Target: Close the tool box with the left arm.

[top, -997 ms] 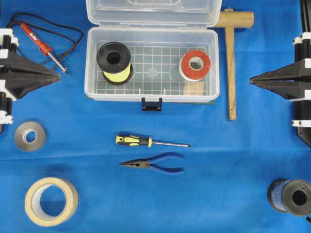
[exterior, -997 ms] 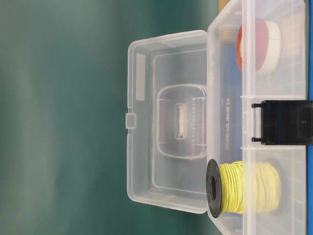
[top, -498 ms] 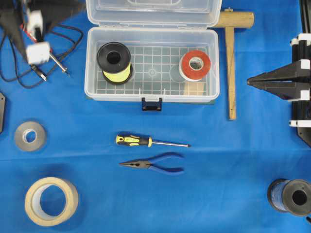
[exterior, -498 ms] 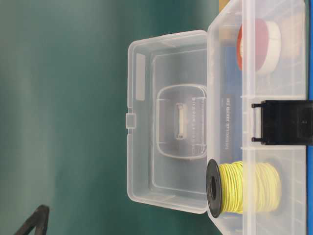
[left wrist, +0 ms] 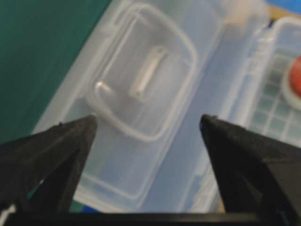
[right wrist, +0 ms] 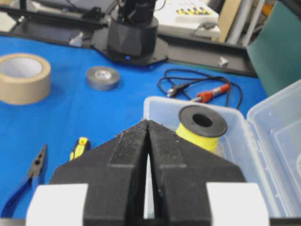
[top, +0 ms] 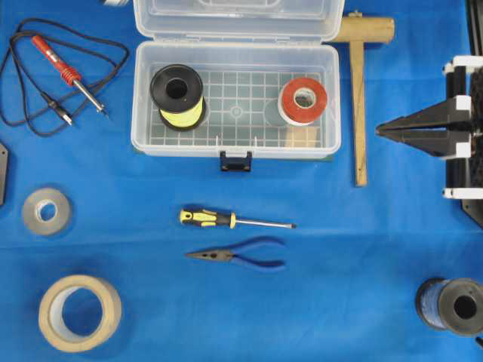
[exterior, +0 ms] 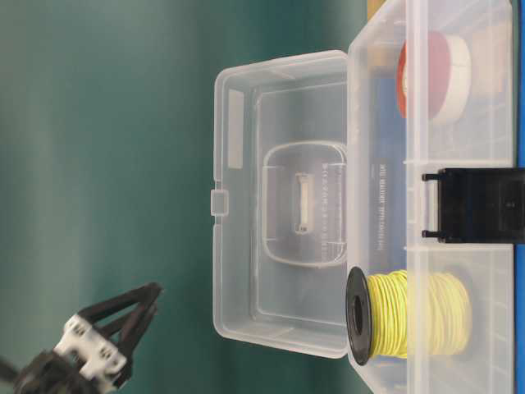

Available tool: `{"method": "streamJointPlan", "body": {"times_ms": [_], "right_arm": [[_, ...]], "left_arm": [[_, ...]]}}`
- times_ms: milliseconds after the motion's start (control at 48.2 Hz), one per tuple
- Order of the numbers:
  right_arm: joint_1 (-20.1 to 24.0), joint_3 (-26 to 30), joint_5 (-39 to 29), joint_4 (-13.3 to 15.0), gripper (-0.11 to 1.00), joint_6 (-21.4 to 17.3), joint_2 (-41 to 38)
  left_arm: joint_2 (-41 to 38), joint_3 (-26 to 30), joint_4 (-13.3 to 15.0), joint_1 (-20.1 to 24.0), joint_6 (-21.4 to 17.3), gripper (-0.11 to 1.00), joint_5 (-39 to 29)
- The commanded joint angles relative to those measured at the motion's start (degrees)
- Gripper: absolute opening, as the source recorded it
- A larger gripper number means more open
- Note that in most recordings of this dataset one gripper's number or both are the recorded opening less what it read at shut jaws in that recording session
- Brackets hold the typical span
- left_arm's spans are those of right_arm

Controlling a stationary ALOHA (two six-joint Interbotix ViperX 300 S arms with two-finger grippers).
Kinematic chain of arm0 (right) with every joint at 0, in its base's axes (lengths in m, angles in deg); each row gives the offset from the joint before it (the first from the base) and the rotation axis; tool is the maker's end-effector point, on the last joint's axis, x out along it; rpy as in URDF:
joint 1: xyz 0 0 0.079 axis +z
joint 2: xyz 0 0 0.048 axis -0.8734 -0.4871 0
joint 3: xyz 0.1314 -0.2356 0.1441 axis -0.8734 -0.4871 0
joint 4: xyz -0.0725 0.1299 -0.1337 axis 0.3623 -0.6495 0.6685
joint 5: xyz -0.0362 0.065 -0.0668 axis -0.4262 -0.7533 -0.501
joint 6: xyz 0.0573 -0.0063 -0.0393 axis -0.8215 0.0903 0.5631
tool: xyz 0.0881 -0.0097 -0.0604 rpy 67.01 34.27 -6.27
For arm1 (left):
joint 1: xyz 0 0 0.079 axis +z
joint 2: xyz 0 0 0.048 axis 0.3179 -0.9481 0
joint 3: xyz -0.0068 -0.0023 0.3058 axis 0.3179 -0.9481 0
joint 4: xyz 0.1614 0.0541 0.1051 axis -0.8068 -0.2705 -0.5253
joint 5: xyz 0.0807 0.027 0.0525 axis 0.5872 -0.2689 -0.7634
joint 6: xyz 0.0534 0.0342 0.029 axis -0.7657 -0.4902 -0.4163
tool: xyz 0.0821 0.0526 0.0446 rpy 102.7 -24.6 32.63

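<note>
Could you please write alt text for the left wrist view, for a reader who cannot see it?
The open left hand, its two black fingers spread wide, frames the raised clear lid of the tool box. The lid's moulded handle recess sits between the fingers; a red roll shows inside the box at right.

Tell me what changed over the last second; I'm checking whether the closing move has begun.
The left arm's gripper left its resting spot at the left edge of the overhead view, swung up toward the far side and out of that view, and now hangs open facing the raised lid without touching it. The right gripper edged slightly toward the tool box, fingers shut. The box is still open; nothing else moved.
</note>
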Motion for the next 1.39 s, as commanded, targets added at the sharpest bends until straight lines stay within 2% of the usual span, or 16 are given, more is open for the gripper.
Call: {"method": "streamJointPlan", "body": {"times_ms": [0,125,228,415,706,976,1370], "right_arm": [[-0.09,0.7,0.26,0.0,0.0,0.09,-0.97],[0.0,0.62,0.26,0.0,0.0,0.18,-1.93],[-0.09,0.62,0.26,0.0,0.0,0.18,-2.29],[-0.09,0.53,0.0,0.0,0.0,0.18,-2.29],[-0.09,0.53,0.0,0.09,0.0,0.44,-2.29],[-0.79,0.53,-0.09,0.53,0.0,0.53,-2.29],[-1.23,0.44,-0.7,0.53,0.0,0.53,-2.37]], "left_arm": [[-3.08,5.54,-0.44,1.23,-0.88,0.89,-2.37],[-7.82,9.49,0.18,2.11,-7.56,0.9,-4.13],[-10.72,11.34,0.53,2.46,-10.55,0.91,-4.13],[-14.15,12.57,0.53,3.96,-11.16,0.92,-4.04],[-15.38,10.46,0.7,4.39,-10.63,0.92,-4.13],[-13.71,9.23,0.7,1.23,-10.46,0.92,-5.62],[-9.23,8.0,0.7,-3.78,-8.7,0.91,-12.3]]}}
